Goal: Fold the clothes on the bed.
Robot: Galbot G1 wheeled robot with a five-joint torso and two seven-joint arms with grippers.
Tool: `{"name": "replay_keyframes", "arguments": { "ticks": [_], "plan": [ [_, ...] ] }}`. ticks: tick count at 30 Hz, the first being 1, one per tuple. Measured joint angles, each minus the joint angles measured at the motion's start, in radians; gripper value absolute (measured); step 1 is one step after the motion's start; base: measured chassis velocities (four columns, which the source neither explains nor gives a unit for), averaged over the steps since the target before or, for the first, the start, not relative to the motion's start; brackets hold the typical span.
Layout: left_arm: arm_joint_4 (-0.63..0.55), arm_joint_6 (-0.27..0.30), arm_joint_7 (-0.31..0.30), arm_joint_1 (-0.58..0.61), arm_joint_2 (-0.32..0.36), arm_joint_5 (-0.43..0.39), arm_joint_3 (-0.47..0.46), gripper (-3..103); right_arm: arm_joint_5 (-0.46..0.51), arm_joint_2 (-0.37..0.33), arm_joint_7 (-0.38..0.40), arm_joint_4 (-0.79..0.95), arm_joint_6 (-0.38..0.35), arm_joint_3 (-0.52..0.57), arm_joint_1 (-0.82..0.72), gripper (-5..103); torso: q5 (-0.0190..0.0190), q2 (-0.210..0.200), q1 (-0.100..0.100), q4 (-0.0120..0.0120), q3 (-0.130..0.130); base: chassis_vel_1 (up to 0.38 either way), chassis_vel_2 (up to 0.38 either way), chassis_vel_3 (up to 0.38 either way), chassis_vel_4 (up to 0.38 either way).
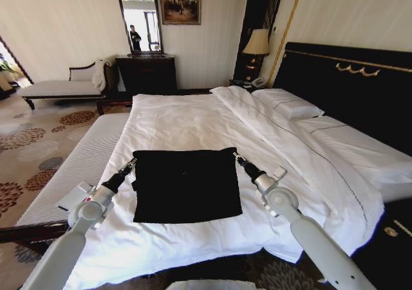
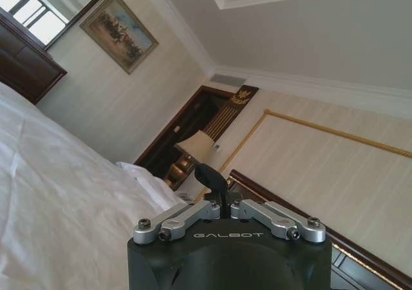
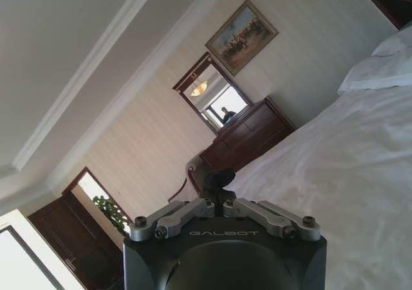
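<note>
The black T-shirt [image 1: 187, 184] hangs in a flat, squarish shape over the white duvet near the foot of the bed [image 1: 193, 119]. The left arm reaches in from seven o'clock, its left pincer [image 1: 131, 166] clenched at the shirt's ten-o'clock corner. The right arm stretches from five o'clock, its right pincer [image 1: 237, 156] clenched at the two-o'clock corner. Both forearms slope low over the duvet.

The one word I can read is "GALBOT", pale lettering on the dark housing of the left gripper [image 2: 214, 175] and again on the right gripper [image 3: 217, 179].
</note>
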Motion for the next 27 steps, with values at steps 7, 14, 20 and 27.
{"name": "replay_keyframes", "arguments": {
  "ticks": [7, 14, 20, 27],
  "plan": [
    [0.01, -0.017, 0.067, -0.007, -0.005, -0.021, -0.032, 2, -0.043, 0.01, -0.074, -0.018, 0.091, 0.012, -0.016, 1, 0.0001, 0.0, 0.0, -0.0001, 0.0, 0.0, 0.0, 0.0, 0.0],
    [0.019, -0.032, 0.169, -0.008, -0.022, -0.012, -0.063, 2, -0.065, 0.017, -0.148, -0.027, 0.126, 0.039, -0.027, 1, 0.0, 0.0, 0.0, -0.0001, 0.0, 0.0, 0.0, 0.0, 0.0],
    [0.043, -0.032, 0.172, -0.012, -0.007, -0.01, -0.065, 2, -0.07, 0.012, -0.154, -0.041, 0.126, 0.045, -0.027, 1, 0.0001, 0.0, 0.0, 0.0001, 0.0, 0.0, 0.0, 0.0, 0.0],
    [0.12, -0.03, 0.105, -0.093, -0.013, 0.012, 0.002, 2, -0.098, 0.019, -0.151, -0.135, 0.122, -0.021, 0.039, 1, -0.0001, 0.0, 0.0, 0.0, 0.0, 0.0, 0.0, 0.0, 0.0]
  ]
}}
